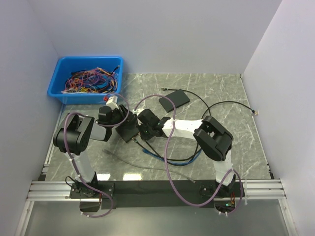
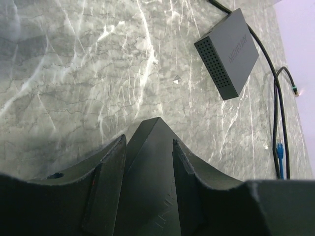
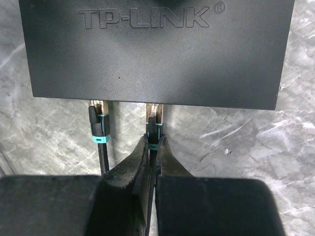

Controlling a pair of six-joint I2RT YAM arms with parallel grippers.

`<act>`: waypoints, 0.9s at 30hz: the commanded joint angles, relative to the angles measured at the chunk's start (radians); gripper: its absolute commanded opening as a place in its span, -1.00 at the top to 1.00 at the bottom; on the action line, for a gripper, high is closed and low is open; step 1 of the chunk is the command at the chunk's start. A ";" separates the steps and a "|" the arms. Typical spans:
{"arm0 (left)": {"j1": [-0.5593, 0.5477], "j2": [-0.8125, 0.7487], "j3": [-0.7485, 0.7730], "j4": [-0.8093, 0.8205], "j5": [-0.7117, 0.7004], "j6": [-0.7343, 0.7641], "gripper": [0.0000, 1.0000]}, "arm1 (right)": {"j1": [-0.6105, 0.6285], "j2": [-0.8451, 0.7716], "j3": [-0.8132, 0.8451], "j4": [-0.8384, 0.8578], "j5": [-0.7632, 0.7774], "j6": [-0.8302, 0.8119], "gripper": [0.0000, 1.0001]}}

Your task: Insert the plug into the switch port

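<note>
A black TP-LINK switch (image 3: 157, 49) fills the top of the right wrist view. One black plug with a teal band (image 3: 98, 127) sits in a port on its near edge. My right gripper (image 3: 153, 141) is shut on a second such plug (image 3: 155, 123), whose metal tip is at the neighbouring port; how deep it sits is hidden. My left gripper (image 2: 148, 140) is shut on the switch body (image 2: 147, 172). In the top view both grippers meet at the table's middle, left (image 1: 123, 127) and right (image 1: 143, 129), around the switch (image 1: 132, 132).
A second black switch (image 1: 173, 99) lies further back, also in the left wrist view (image 2: 229, 54). A blue bin (image 1: 58, 91) of loose cables stands at the back left. Black cables loop to the right, one ending in a plug (image 1: 254, 112). A blue cable (image 1: 153, 155) lies near the front.
</note>
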 commanded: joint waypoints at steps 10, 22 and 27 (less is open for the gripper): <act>-0.082 0.051 -0.158 0.064 0.062 -0.064 0.06 | -0.015 -0.050 0.033 0.096 0.005 0.022 1.00; -0.093 0.067 -0.193 0.096 0.047 -0.057 0.06 | -0.024 -0.069 0.086 0.054 0.035 -0.012 1.00; -0.101 0.061 -0.191 0.088 0.042 -0.049 0.07 | -0.033 -0.069 0.112 0.030 0.055 -0.025 1.00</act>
